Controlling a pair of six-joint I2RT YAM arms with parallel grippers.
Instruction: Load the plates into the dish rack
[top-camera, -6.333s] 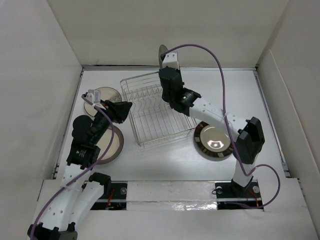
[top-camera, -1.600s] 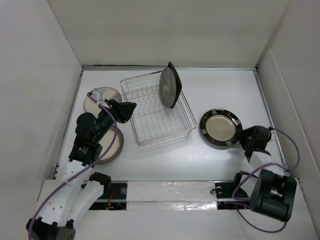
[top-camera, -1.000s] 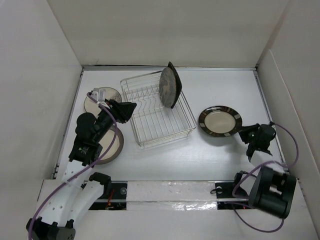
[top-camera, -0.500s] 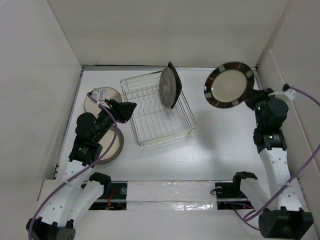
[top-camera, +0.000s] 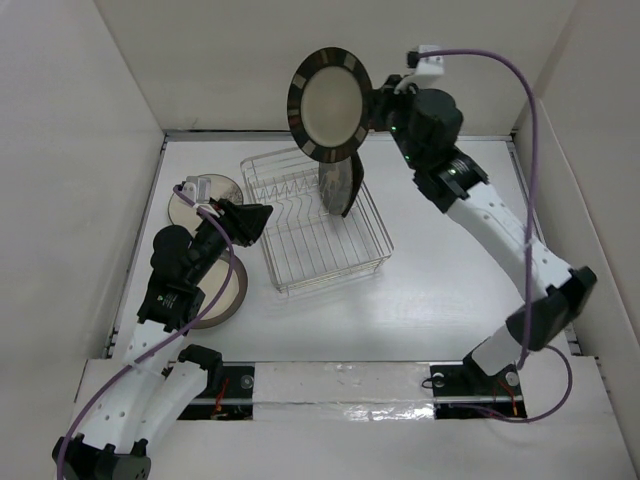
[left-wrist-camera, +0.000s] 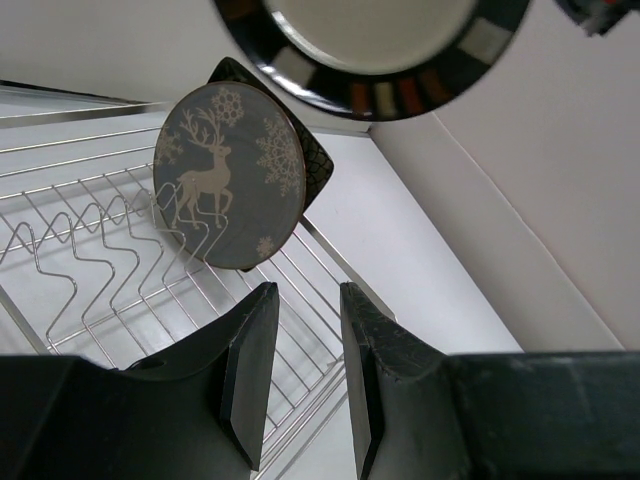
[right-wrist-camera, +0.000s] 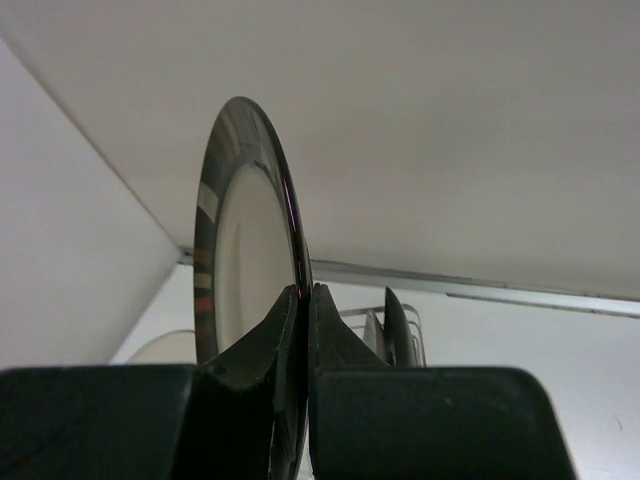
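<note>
You see the silver wire dish rack. A grey deer plate and a dark square plate stand upright inside it. A striped-rim plate hangs upright in the air above it. A cream plate and a brown-rimmed plate lie flat to its left.

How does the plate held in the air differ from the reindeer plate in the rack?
The striped-rim plate is aloft, pinched by the right claw; the reindeer plate stands between the dish rack's wires. The striped-rim plate is cream with a dark banded border; the reindeer plate is grey with pale figures. Both are round and on edge.
</note>
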